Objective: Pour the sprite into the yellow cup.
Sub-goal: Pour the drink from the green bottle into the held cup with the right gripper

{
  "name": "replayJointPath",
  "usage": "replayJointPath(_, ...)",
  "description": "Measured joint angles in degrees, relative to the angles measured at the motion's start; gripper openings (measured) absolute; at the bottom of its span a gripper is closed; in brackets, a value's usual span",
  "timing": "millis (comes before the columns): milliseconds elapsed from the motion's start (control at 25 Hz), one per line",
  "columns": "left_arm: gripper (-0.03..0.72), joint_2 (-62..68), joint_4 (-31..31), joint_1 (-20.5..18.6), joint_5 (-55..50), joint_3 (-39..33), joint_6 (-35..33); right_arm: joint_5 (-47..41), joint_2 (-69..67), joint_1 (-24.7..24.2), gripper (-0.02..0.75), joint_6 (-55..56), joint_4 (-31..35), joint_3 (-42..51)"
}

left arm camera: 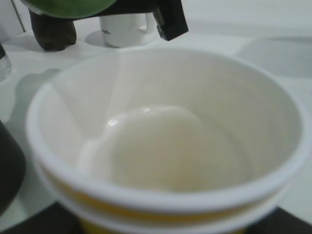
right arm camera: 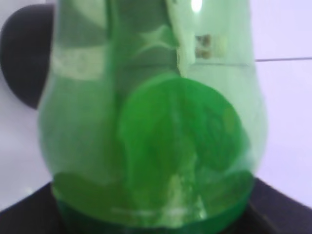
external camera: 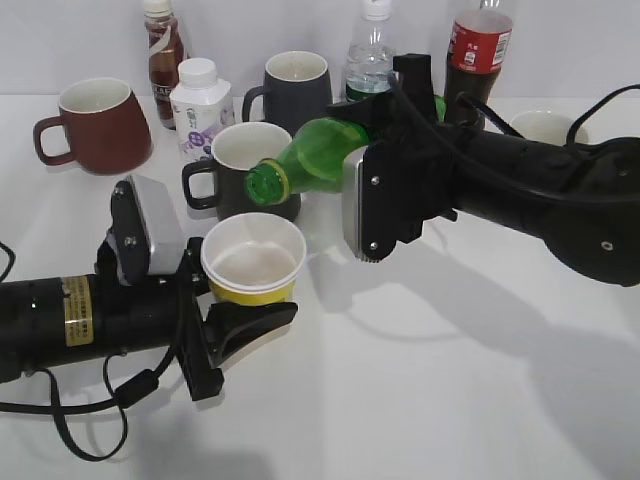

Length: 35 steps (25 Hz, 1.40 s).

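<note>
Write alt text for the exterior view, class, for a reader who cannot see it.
The right pincer tips a green sprite bottle, mouth towards the yellow cup that the left pincer holds. Behind them on the white table stand mugs and other bottles.

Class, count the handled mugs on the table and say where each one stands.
4, maybe more hidden: brown-red mug far left, dark mug at back, dark mug behind the yellow cup, white mug far right, partly hidden.

No wording can be read: the red label on the cola bottle and the milk bottle's print are too blurred.
</note>
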State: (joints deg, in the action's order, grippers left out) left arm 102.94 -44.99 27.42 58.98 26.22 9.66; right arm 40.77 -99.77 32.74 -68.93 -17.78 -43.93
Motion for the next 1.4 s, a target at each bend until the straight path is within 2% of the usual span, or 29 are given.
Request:
replayJointPath(600,0.41,-0.5,-2.34,0.0,-0.91,0.0,0.4,-1.22,0.0,0.0,0.418,-7.47,-0.12,0.0)
replayJointPath(1400,0.409,-0.5,-5.52,0.0,-1.23,0.0,1.29,-1.51,0.0,0.0,0.418,-10.74,-0.4,0.0)
